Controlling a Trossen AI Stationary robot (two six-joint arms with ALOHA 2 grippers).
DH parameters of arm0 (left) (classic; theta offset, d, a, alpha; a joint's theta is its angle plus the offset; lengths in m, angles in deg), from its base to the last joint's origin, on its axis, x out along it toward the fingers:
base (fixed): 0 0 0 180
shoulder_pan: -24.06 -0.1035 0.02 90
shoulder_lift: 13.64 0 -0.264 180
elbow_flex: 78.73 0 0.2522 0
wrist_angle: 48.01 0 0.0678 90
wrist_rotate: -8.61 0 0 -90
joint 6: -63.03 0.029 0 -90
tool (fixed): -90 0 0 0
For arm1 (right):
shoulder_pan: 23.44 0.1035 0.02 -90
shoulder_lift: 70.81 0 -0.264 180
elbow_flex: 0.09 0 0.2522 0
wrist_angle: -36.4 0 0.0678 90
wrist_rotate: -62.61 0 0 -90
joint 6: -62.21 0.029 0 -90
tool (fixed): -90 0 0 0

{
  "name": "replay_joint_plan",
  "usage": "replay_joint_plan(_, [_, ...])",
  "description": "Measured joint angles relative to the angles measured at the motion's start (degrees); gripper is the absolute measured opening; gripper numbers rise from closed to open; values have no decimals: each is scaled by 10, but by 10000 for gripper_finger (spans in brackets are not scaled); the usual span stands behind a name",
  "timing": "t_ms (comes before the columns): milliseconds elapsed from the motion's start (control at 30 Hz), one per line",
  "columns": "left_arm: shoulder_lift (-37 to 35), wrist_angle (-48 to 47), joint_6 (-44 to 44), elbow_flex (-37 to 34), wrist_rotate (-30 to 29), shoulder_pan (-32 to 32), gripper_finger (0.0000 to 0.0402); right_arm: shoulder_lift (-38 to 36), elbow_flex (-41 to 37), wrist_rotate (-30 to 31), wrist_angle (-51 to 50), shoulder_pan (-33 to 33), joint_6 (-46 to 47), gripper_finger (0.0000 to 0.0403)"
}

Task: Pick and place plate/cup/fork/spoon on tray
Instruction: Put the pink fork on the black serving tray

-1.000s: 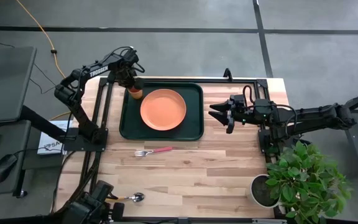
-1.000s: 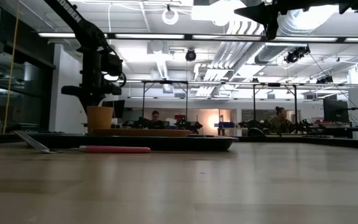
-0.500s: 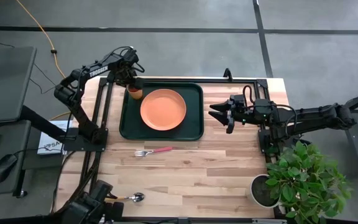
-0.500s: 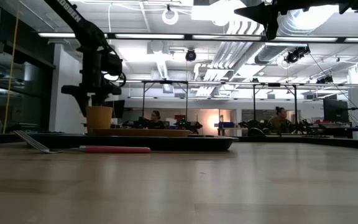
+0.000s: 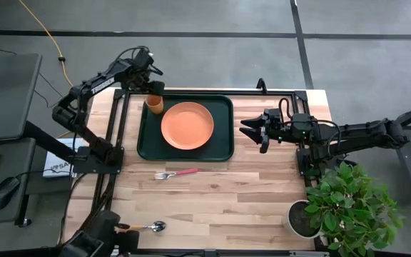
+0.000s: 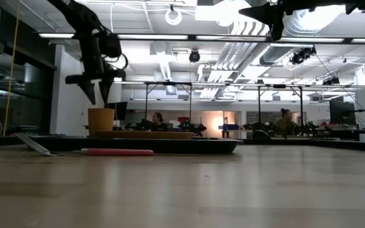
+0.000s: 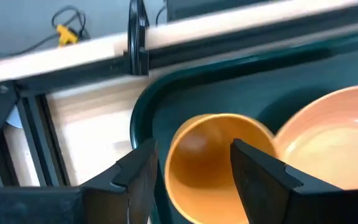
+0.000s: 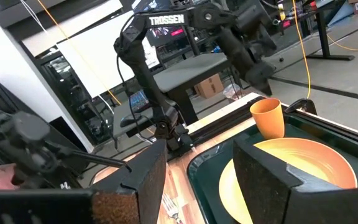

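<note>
Left end effector (image 6: 96, 90) hangs open just above the cup (image 5: 154, 106), which stands upright in the tray's (image 5: 222, 146) far left corner beside the plate (image 5: 187, 126), while the right end effector (image 5: 248, 129) waits open off the tray's right side, fork (image 5: 176, 173) and spoon (image 5: 150, 227) on the tabletop (image 5: 248, 200).
</note>
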Motion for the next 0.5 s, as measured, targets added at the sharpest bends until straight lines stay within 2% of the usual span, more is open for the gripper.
replay_joint_plan(133, [-46,12,-5,17,37,1,186,0,0,0,0,0,0,177])
replay_joint_plan(267, [-108,76,-9,28,97,19,186,0,0,0,0,0,-13,177])
replay_joint_plan(500, [-238,253,-5,29,146,123,186,0,0,0,11,0,-20,177])
